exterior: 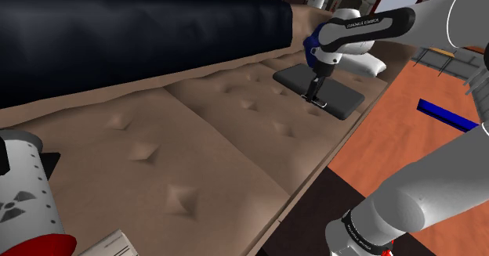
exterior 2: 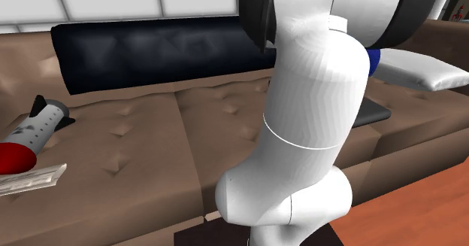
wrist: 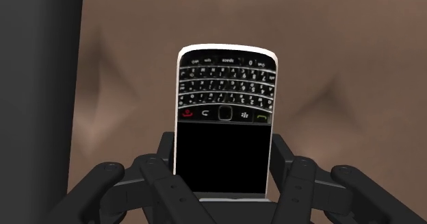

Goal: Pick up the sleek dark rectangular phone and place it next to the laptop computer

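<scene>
A black phone (wrist: 226,106) with a small keyboard and a pale rim stands between my gripper's (wrist: 222,154) two black fingers, which press on its long sides. The gripper is shut on it. In the shoulder view the gripper (exterior: 317,96) hangs low over the brown sofa, right at the edge of a flat dark grey laptop (exterior: 345,99). The same laptop (wrist: 37,85) shows as a dark slab beside the phone in the wrist view, with brown tufted cushion behind the phone. In the second exterior view the arm covers most of the laptop (exterior 2: 373,114).
A long dark navy back cushion (exterior: 117,35) runs along the sofa. A white pillow (exterior: 368,65) lies beyond the laptop. A grey toy rocket with a red tip (exterior 2: 30,132) and a folded paper (exterior 2: 30,178) lie at the sofa's other end. A blue bar (exterior: 447,115) lies on the orange floor past the seat edge.
</scene>
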### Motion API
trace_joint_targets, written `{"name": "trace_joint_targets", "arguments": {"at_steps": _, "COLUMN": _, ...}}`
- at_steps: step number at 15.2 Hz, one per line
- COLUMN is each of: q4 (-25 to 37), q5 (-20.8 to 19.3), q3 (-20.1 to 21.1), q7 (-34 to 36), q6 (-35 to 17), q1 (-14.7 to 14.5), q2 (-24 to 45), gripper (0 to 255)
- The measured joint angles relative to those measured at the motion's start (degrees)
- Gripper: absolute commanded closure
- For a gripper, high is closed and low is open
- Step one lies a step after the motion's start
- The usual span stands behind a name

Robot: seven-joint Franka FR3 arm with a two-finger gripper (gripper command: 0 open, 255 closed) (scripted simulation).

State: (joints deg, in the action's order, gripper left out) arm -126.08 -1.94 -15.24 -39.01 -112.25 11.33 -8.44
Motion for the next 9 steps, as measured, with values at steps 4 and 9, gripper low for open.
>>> {"name": "trace_joint_targets", "arguments": {"at_steps": 4, "q4": -2.33, "q5": 0.2, "q3": -0.11, "q7": -0.16, "q6": -3.3, "q1": 0.0, "q2": 1.01, "gripper": 255}}
{"name": "trace_joint_targets", "arguments": {"at_steps": 9, "q4": -4.61, "q5": 0.6, "q3": -0.3, "q7": -0.56, "q6": -7.2, "q1": 0.03, "q2": 2.69, "gripper": 255}}
